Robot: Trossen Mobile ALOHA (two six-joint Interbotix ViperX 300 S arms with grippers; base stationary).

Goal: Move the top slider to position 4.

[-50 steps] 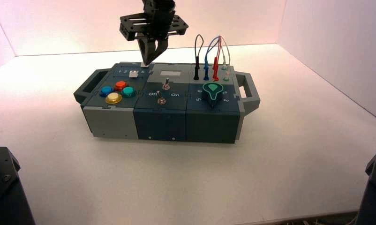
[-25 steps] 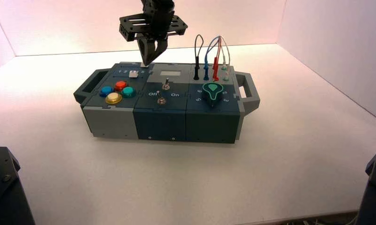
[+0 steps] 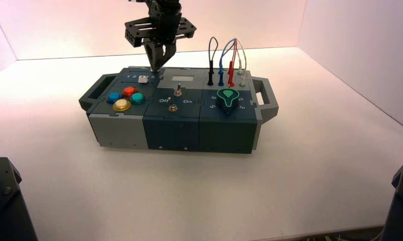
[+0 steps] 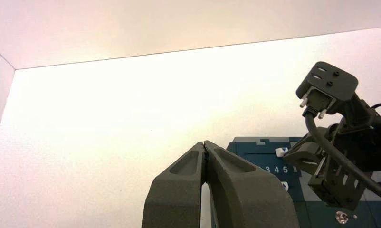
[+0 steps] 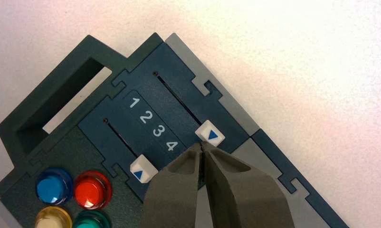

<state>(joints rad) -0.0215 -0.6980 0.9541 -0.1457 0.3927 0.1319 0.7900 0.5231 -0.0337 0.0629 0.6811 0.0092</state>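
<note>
White top slider (image 5: 210, 133) just beside right claw (image 5: 201, 144), tips pressed together, near 5. Claw has just shifted left and lower; looks set to push toward numeral 4 (image 5: 171, 145). Left claw (image 4: 204, 144) idle, well apart.

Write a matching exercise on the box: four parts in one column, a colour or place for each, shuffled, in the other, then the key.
1. Top slider's knob
2. Dial
3. Display window
4. Frontmost push button

A. Yellow
B. Behind the toggle switches
C. Green-edged
D. By the right hand's tip

Pairs: 1-D, 2-C, 3-B, 4-A
</note>
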